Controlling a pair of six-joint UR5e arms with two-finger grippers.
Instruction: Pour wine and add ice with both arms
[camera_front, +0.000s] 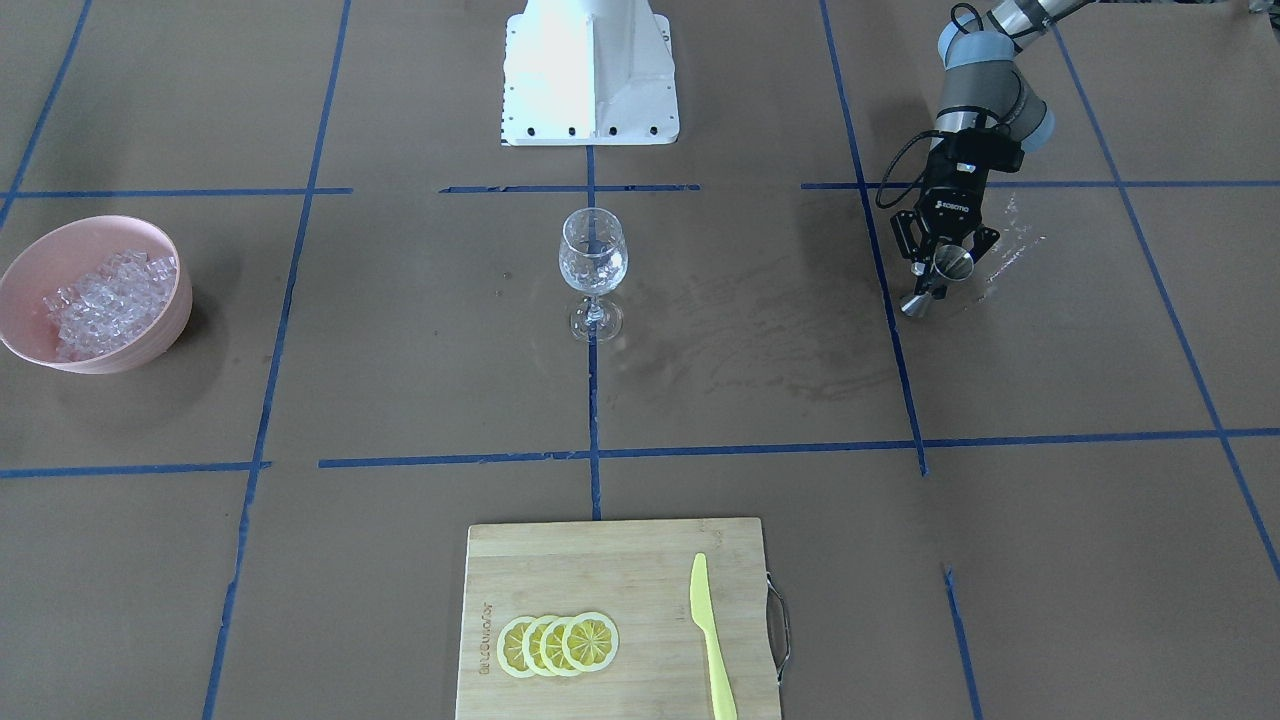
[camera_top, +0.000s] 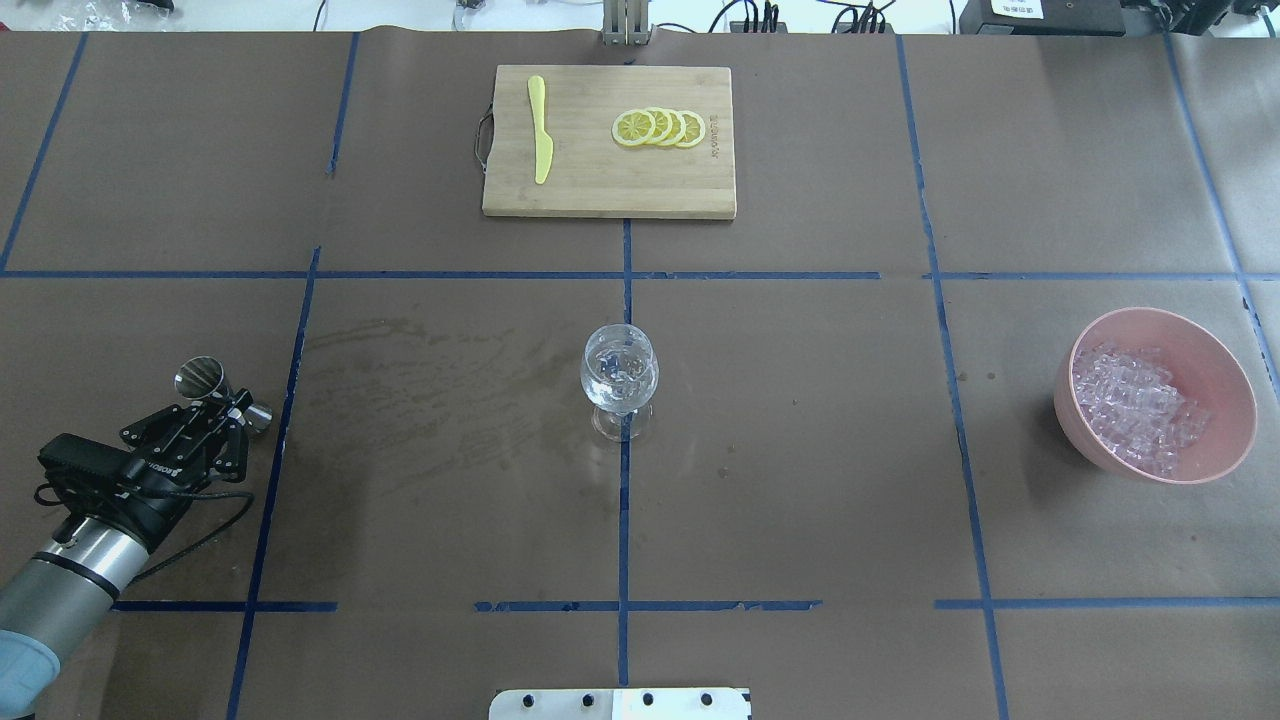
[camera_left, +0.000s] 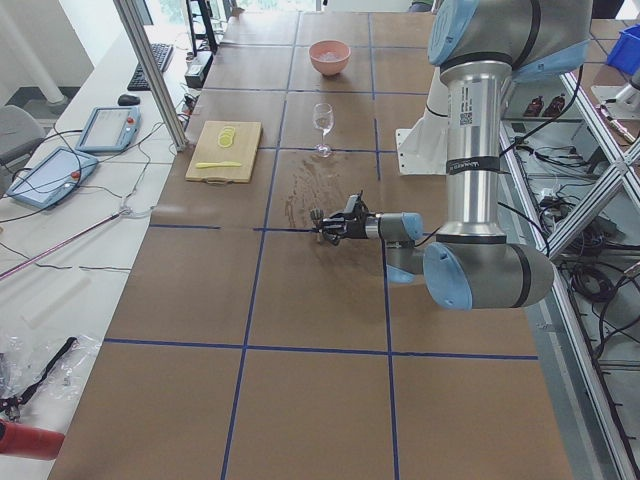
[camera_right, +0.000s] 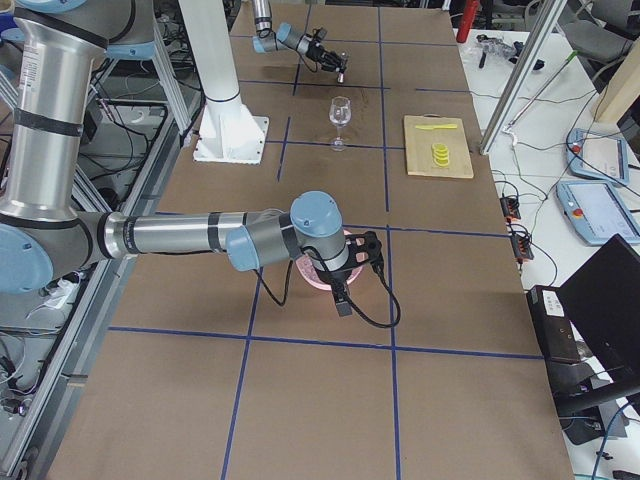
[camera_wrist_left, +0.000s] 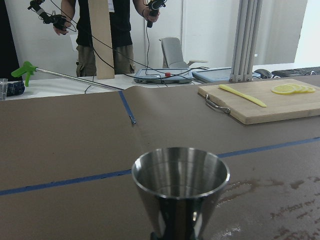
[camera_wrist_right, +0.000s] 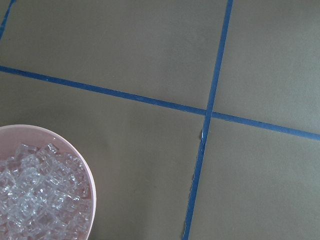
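My left gripper (camera_top: 228, 405) is shut on the waist of a steel jigger (camera_top: 205, 380), held low over the table's left side; it also shows in the front view (camera_front: 938, 272). In the left wrist view the jigger's cup (camera_wrist_left: 180, 182) shows no dark wine. The clear wine glass (camera_top: 620, 380) stands at the table's centre with no dark liquid in it. The ice (camera_top: 1135, 405) fills a pink bowl (camera_top: 1160, 312) at the right. My right gripper (camera_right: 358, 252) hangs over that bowl and shows only in the side view, its jaws open. The right wrist view shows the ice (camera_wrist_right: 35, 200).
A wooden cutting board (camera_top: 610, 190) with lemon slices (camera_top: 660, 127) and a yellow knife (camera_top: 540, 140) lies at the far edge. A wet stain (camera_top: 420, 370) marks the paper between jigger and glass. The white robot base (camera_front: 590, 80) stands at the near edge.
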